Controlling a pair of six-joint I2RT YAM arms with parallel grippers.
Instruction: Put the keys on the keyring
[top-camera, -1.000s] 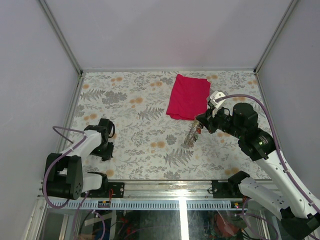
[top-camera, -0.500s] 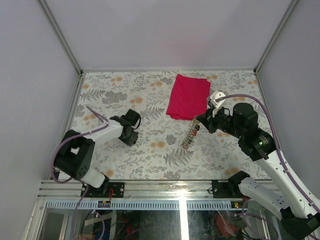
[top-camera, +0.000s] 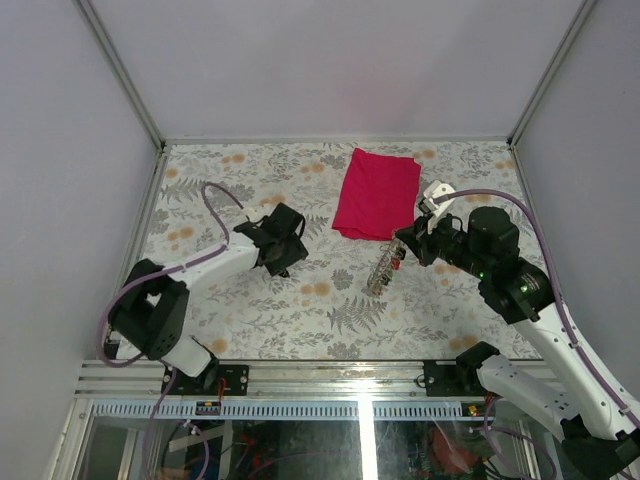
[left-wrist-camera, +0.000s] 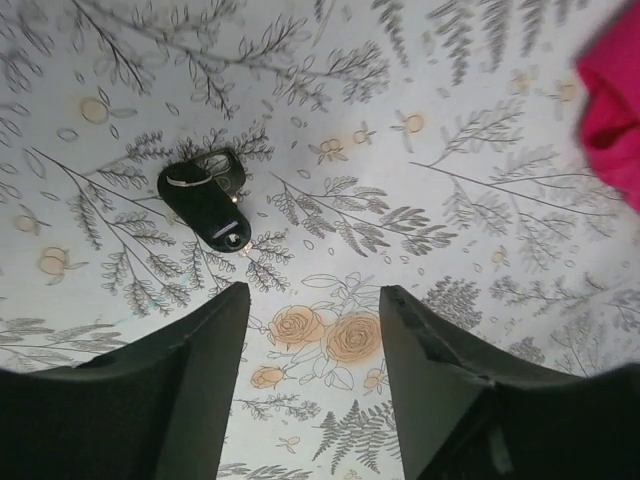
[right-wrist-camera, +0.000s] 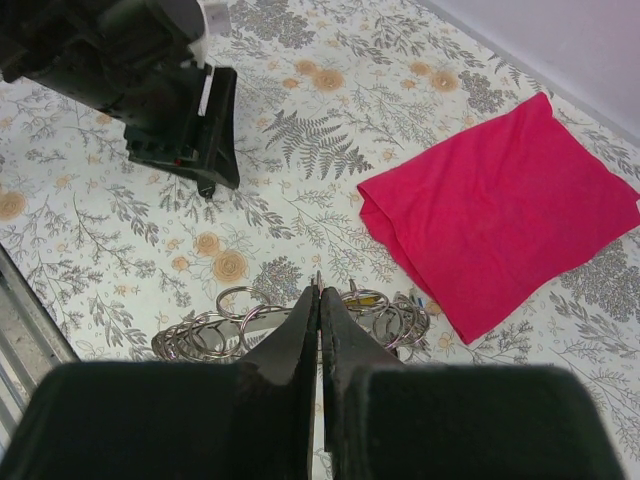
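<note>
Floral-patterned sheeting covers the table (top-camera: 300, 315), which is walled in by pale panels. Toward the back a red cloth (top-camera: 376, 195) lies flat, out of play. Just in front of it is the right gripper (right-wrist-camera: 320, 296), its fingers pressed tight together. It looks to be pinching the keyring (right-wrist-camera: 232, 325), a bunch of grey wire loops hanging from its tips clear of the table.

The left gripper (left-wrist-camera: 312, 300) hangs over the middle-left of the table, jaws apart with nothing between them. Just ahead of it lies a black key (left-wrist-camera: 205, 203) with a small metal loop at its head, well apart from the keyring. Small coloured pieces can be made out among the loops.

I'd say the step in hand is fetching that black key. The next move calls for lowering the left fingers astride it, turned to suit its slant. They would need to close gently on so small a piece, then carry it across to the ring the other arm holds.
</note>
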